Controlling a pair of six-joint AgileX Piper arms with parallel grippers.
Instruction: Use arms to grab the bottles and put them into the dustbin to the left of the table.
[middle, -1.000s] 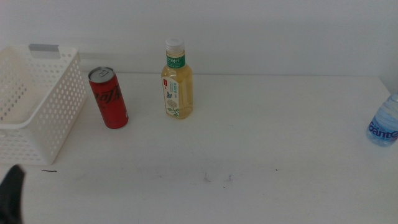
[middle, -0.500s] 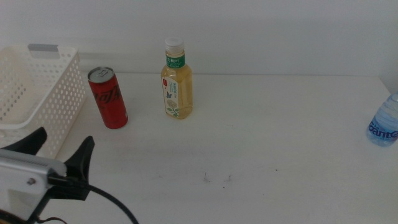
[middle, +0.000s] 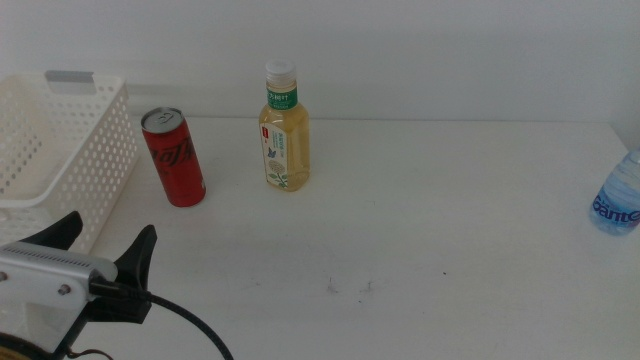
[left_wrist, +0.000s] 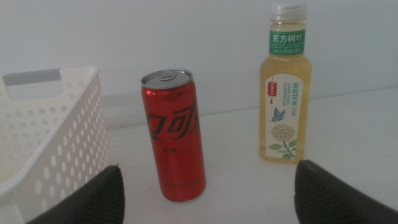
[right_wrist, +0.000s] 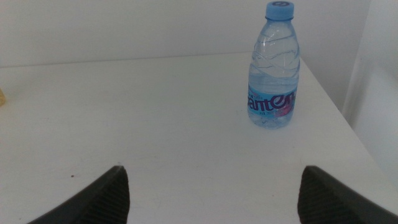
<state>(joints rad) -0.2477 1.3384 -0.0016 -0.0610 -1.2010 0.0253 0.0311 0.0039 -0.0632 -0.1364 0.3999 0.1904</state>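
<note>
Step in hand: approach for the first grasp. My left gripper (middle: 105, 238) is spread wide, short of the red can (middle: 174, 158), which stands upright on the tabletop (middle: 420, 230) just beside the dustbin (middle: 60, 170). Next move: advance until both jaws flank the can, then close. My right gripper (right_wrist: 211, 190), also spread, faces the water bottle (right_wrist: 273, 68).

left arm low at the near left corner | left gripper (middle: 103, 238) jaws spread wide, nothing held | right gripper (right_wrist: 211, 186) only seen from its wrist cam, jaws wide apart too
</note>
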